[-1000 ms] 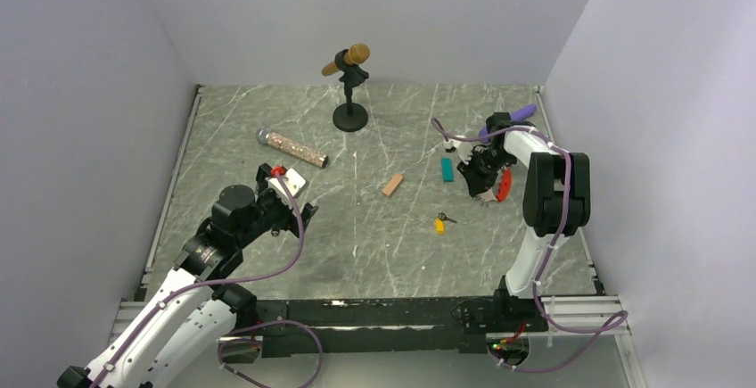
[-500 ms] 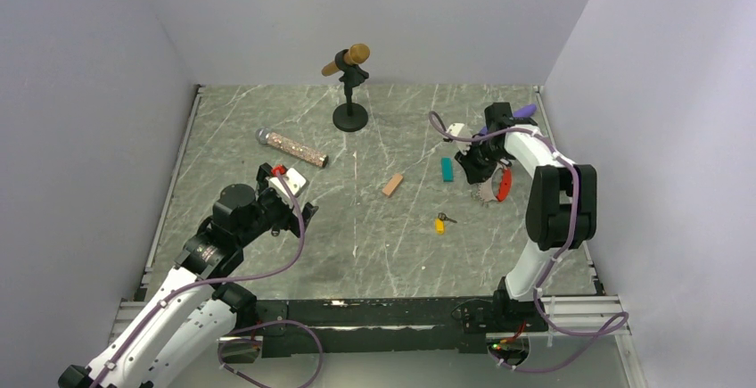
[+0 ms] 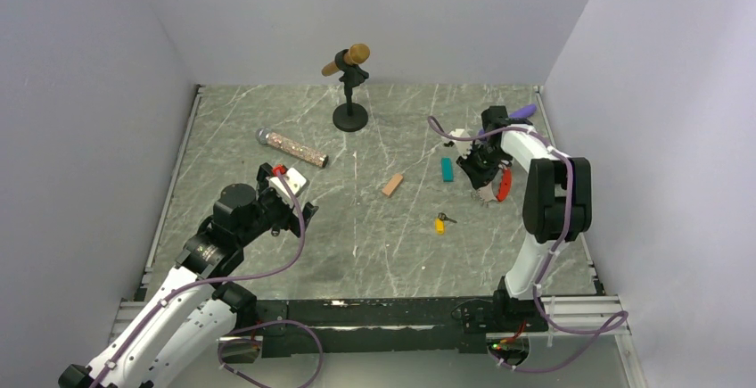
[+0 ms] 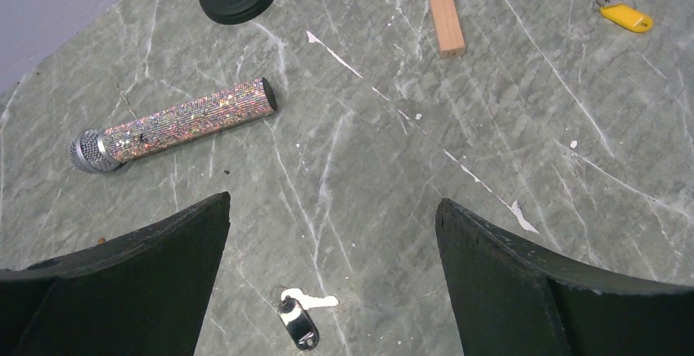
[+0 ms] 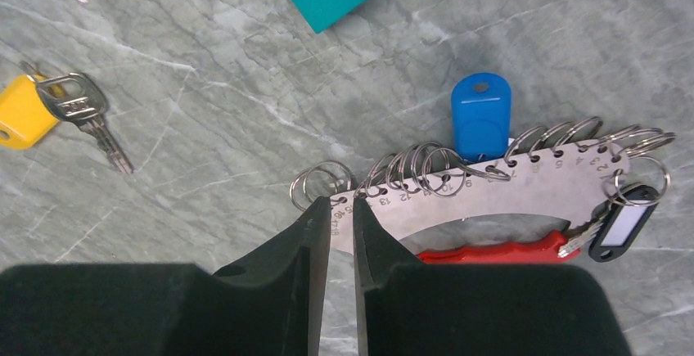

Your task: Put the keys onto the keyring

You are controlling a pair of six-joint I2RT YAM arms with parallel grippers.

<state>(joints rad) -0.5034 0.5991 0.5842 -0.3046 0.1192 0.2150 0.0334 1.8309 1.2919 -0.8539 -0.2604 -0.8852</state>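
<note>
The keyring (image 5: 507, 188) is a curved metal plate with numbered holes, several split rings and a red fob (image 5: 491, 251); it lies on the marble at the right (image 3: 493, 190). A blue-tagged key (image 5: 480, 114) and a black-framed tag (image 5: 619, 229) hang on its rings. My right gripper (image 5: 341, 202) (image 3: 480, 172) is over the plate's left end, nearly shut, with only a thin slit and nothing visibly pinched. A yellow-tagged key (image 5: 24, 110) (image 3: 439, 224) lies loose. A black-tagged key (image 4: 296, 323) lies under my wide-open left gripper (image 4: 332, 200) (image 3: 299, 210).
A teal block (image 3: 447, 169) lies just left of the keyring and a salmon block (image 3: 392, 185) mid-table. A glitter microphone (image 3: 292, 148) lies at the left, a microphone stand (image 3: 349, 116) stands at the back, and a purple stick (image 3: 526, 111) lies near the right wall.
The right gripper moved back toward the far side, then came forward over the keyring's end. The keyring shifted only slightly. The left arm stayed still.
</note>
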